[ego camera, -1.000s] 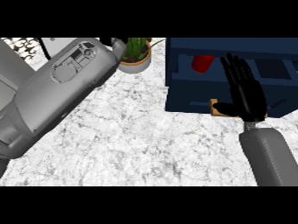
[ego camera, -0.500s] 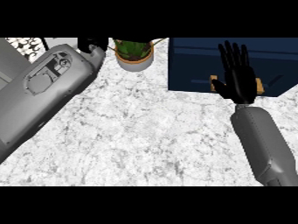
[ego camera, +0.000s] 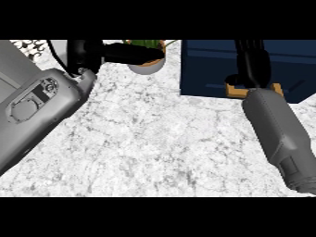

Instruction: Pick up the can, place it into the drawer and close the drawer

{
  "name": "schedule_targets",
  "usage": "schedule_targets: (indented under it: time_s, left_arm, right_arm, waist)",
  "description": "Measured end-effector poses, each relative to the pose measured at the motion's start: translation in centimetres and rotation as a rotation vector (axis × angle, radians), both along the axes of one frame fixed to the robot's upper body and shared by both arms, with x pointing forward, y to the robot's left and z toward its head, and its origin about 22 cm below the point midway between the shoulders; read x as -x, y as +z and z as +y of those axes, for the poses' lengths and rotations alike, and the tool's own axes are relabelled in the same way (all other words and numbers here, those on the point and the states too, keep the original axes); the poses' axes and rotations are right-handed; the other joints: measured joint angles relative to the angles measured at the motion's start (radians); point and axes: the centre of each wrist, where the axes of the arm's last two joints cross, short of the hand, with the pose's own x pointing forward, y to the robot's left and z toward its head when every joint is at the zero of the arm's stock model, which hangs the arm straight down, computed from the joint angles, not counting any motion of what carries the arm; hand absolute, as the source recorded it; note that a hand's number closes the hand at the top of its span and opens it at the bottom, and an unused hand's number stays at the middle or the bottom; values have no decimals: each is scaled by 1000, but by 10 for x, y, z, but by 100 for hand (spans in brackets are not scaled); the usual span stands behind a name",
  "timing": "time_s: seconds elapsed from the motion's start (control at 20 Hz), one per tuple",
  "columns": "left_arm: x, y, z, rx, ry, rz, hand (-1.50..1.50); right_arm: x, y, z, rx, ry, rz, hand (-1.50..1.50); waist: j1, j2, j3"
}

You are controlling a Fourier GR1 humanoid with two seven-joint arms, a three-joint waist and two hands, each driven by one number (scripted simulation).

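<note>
1. The right hand (ego camera: 255, 62) lies over the dark blue drawer (ego camera: 208, 69) at the top right; its fingers run straight up to the upper edge and hold nothing
2. The can does not show in this view, so I cannot tell where it is
3. The left hand (ego camera: 123, 53) is at the top, in front of the potted plant (ego camera: 147, 65); whether its fingers are open or curled I cannot tell
4. The grey left forearm (ego camera: 30, 115) crosses the white marble counter (ego camera: 160, 143) diagonally
5. The right forearm (ego camera: 283, 134) rises from the lower right corner
</note>
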Motion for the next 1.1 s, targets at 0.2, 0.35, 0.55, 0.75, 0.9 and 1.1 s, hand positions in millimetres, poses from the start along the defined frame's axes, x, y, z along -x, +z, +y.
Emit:
schedule_targets:
  time_s: [0.2, 0.35, 0.55, 0.75, 0.9, 1.1]
  left_arm:
    - [6, -7, 6, -9, 2, 4, -150]
    - [12, -10, 13, -7, -1, 7, -150]
    - [17, -18, 23, -14, -6, 4, -150]
    - [22, -23, 24, -15, -12, 0, -150]
    - [25, -27, 24, -18, -18, 0, -150]
    - [26, -32, 30, -18, -9, -2, -150]
  right_arm:
    - [-11, 10, 4, 7, -3, 7, -150]
    - [-16, 15, 4, 11, -8, 25, -150]
    - [-21, 21, 4, 3, -13, 43, -150]
    - [-24, 26, 6, 1, -6, 60, -150]
    - [-25, 28, 6, -16, 15, 66, -150]
    - [-26, 30, 9, -95, 75, 44, -150]
  waist:
    - [2, 8, 3]
    - [3, 12, 5]
    - [3, 17, 7]
    - [-1, 21, 9]
    - [-2, 23, 10]
    - [-14, 25, 11]
